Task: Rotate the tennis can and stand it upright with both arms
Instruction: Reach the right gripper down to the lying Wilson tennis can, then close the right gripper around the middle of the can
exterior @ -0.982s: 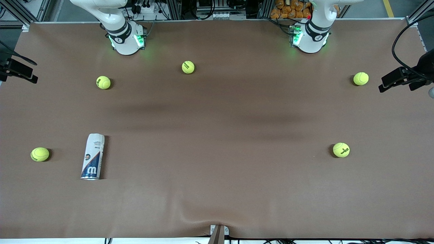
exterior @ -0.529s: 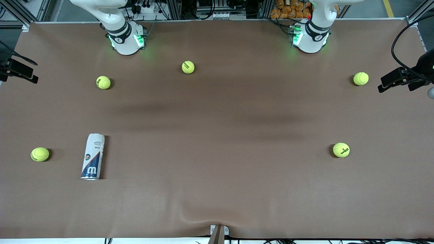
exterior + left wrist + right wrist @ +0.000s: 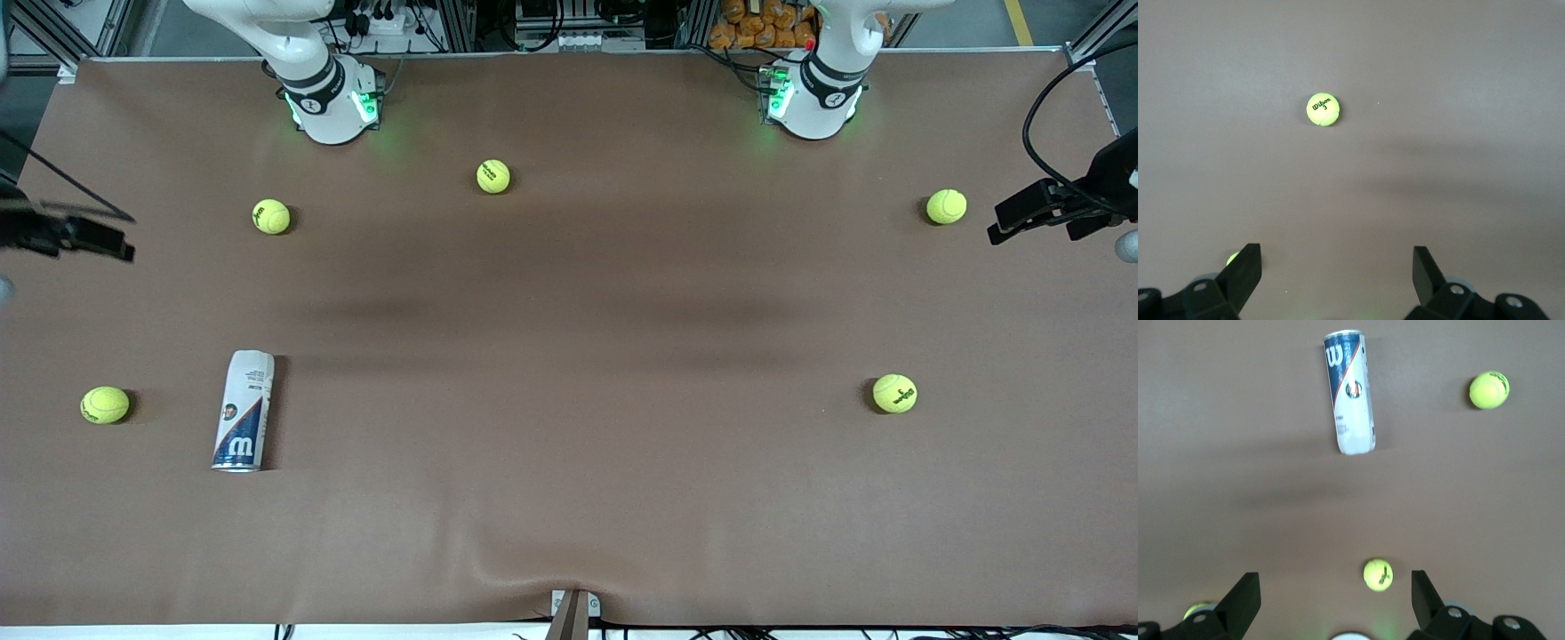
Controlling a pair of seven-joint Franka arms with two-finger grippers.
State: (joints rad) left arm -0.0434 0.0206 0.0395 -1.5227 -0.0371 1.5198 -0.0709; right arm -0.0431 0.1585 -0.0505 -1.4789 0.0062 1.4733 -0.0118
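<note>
The tennis can (image 3: 243,411) lies on its side on the brown table toward the right arm's end, its silver rim end nearer the front camera. It also shows in the right wrist view (image 3: 1350,390), well away from the fingers. My right gripper (image 3: 120,249) hangs high over the table's edge at the right arm's end, open and empty (image 3: 1336,600). My left gripper (image 3: 1000,229) hangs high over the left arm's end, open and empty (image 3: 1337,277).
Several yellow-green tennis balls lie scattered: one (image 3: 105,404) beside the can, one (image 3: 270,216) and one (image 3: 493,176) near the right arm's base (image 3: 329,107), one (image 3: 946,206) and one (image 3: 894,393) toward the left arm's end. The left arm's base (image 3: 813,102) stands at the back.
My right gripper has moved in over the table from its edge, toward the can's side. My left gripper has shifted only slightly. The can and balls have not moved.
</note>
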